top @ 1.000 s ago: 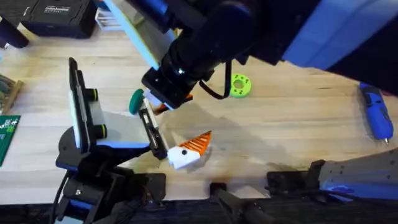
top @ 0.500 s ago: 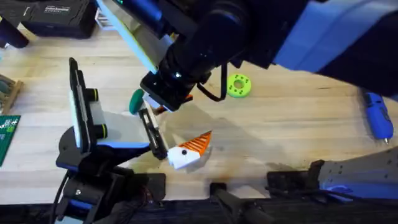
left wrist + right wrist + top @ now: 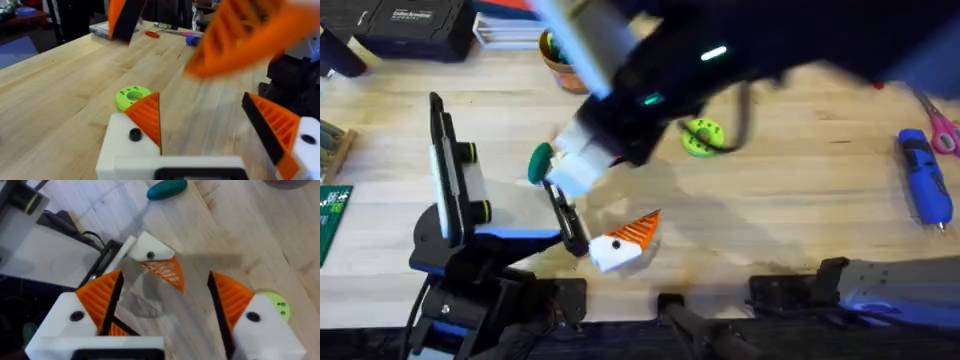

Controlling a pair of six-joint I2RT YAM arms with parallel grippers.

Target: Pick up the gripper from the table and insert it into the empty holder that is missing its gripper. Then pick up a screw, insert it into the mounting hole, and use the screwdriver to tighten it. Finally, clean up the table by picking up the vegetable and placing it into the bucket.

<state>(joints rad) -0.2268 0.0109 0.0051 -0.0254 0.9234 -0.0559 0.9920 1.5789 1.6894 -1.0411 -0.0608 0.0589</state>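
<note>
The orange ridged gripper sits in the white holder, which has a dark mounting hole; the same pair is the orange gripper on the holder. My left gripper rests low over the table, open. My right gripper hovers just above that holder, open and holding nothing, and appears as my right gripper. The dark green vegetable lies beside them. The blue screwdriver lies at the far right. Part of the bucket stands at the back.
A lime-green disc lies mid-table. Pink-handled scissors rest near the screwdriver. A black case sits at the back left, and a green circuit board at the left edge. The right arm's bulk spans the upper middle.
The right arm has swung, now blurred, with its bulk shifted toward the back right. That uncovers the bucket and the scissors. The left arm has stayed put.
</note>
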